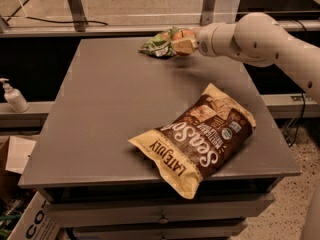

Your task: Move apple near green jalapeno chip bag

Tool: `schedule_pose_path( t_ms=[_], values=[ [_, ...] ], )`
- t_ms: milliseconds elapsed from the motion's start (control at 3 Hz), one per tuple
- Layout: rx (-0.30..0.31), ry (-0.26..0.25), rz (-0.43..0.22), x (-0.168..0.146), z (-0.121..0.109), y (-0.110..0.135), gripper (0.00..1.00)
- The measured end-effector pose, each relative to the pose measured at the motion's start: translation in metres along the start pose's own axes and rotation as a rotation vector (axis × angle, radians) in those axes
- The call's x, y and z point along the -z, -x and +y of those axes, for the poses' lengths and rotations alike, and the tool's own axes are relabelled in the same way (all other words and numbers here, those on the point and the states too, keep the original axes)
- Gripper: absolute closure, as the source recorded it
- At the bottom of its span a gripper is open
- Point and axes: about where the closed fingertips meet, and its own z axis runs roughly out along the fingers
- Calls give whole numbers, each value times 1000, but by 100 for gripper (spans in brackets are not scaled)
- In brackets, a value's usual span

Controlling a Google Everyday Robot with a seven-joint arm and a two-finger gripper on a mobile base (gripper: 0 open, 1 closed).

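The green jalapeno chip bag lies crumpled at the far edge of the grey table. My gripper reaches in from the right on a white arm and is shut on the apple, a red-orange round fruit held just right of the green bag, low over the tabletop. The fingers cover the apple's lower part. The apple sits almost against the green bag's right end.
A large brown-and-yellow Late July chip bag lies at the table's front right. A white pump bottle stands on a ledge to the left. Cardboard boxes sit on the floor at the front left. A metal rail runs behind the table.
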Motion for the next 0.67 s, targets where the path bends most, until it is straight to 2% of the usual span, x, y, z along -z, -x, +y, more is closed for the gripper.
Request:
schedule_pose_path(
  t_ms=[333, 667],
  values=[
    [-6, 2, 16, -11, -4, -11, 100],
    [-15, 3, 34, -18, -4, -20, 84]
  ],
)
